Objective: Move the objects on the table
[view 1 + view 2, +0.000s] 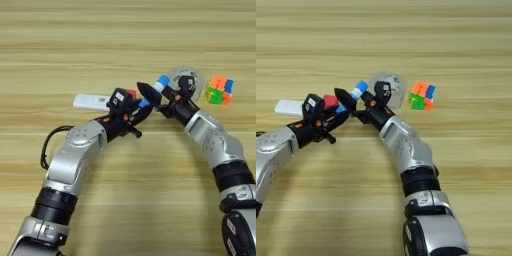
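Light-brown wooden bench, plank grain running crosswise, fills view. White flat box lies at left. Red cube just right of it. Clear tape roll further right, multicoloured puzzle cube near its right side, apart.

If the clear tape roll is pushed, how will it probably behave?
The clear round tape roll seems to lie flat on the wooden table, so it would probably slide, not roll. It looks hollow, so likely light. The right gripper is close beside it and might bump it.
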### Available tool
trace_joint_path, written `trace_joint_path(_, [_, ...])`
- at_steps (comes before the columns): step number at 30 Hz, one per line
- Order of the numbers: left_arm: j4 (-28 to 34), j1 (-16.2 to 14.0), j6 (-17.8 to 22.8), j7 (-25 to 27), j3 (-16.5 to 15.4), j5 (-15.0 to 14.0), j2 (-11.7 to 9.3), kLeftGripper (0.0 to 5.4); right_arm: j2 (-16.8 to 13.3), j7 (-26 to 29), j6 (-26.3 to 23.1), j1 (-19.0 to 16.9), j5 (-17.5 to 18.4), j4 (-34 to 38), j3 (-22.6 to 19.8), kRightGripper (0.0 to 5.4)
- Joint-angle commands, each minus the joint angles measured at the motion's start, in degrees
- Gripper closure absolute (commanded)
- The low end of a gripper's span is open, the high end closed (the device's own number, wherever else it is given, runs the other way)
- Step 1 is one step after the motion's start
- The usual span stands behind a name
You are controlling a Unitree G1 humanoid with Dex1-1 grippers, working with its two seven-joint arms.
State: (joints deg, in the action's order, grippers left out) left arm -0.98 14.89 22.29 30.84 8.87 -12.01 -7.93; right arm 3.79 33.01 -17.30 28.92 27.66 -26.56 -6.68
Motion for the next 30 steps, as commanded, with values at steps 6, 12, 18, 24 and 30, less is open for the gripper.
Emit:
trace_joint_path(6, [-0.56, 1.15, 0.48, 0.37, 0.25, -0.29, -0.16, 4.09, 0.38, 0.5, -2.47, 0.61, 1.79, 2.8, -0.01, 1.44])
trace_joint_path(12, [-0.6, 1.15, 0.46, 0.26, 0.14, -0.28, -0.08, 4.09, 0.41, 0.43, -2.74, 0.38, 1.61, 3.46, 0.03, 2.12])
trace_joint_path(18, [-0.74, 1.27, 0.35, 0.13, -0.23, -0.34, -0.13, 4.09, 0.43, 0.41, -2.81, 0.19, 1.5, 3.84, 0.16, 2.74])
trace_joint_path(24, [-0.81, 1.48, 0.26, 0.05, -0.6, -0.45, -0.13, 4.09, 0.35, 0.36, -2.84, 0.2, 1.41, 3.71, 0.11, 3.41])
trace_joint_path(30, [-0.74, 1.48, 0.3, -0.05, -0.62, -0.46, -0.06, 4.09, 0.26, 0.38, -2.92, 0.1, 1.47, 3.89, 0.24, 3.88])
